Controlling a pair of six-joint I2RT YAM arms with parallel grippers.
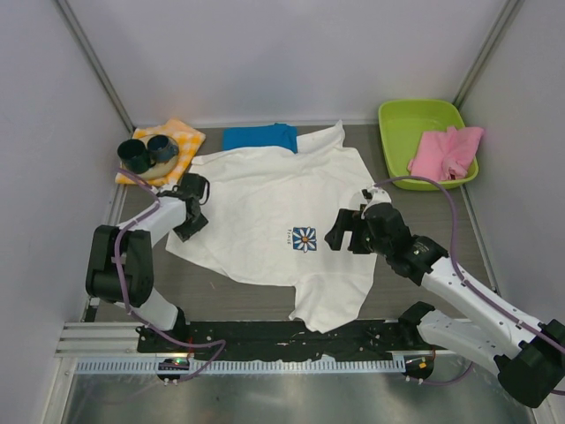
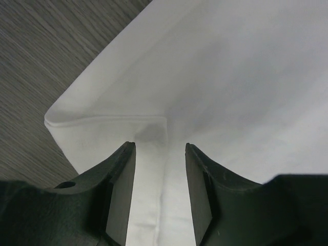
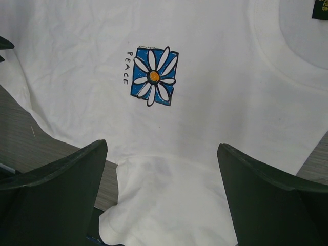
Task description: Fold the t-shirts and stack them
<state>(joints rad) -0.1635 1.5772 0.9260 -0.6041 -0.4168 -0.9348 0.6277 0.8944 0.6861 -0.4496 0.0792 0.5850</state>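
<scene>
Left claw (image 2: 160,148) sat narrow astride white tee (image 2: 230,77) corner by left edge of worktop (image 2: 31,61); right claw (image 3: 161,146) hung wide. Left risked pinching one layer only, dragging tee crooked.

Bright even light, soft shadows, sharp focus

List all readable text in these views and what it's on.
"PEACE": black lettering running beside the blue daisy print on the white t-shirt.
Tiny line just above the daisy print: too small to read.
Dark neck label at the collar: cut off by the frame edge, unreadable.
Top view: the same lettering is too small to read. No other text shows.
</scene>
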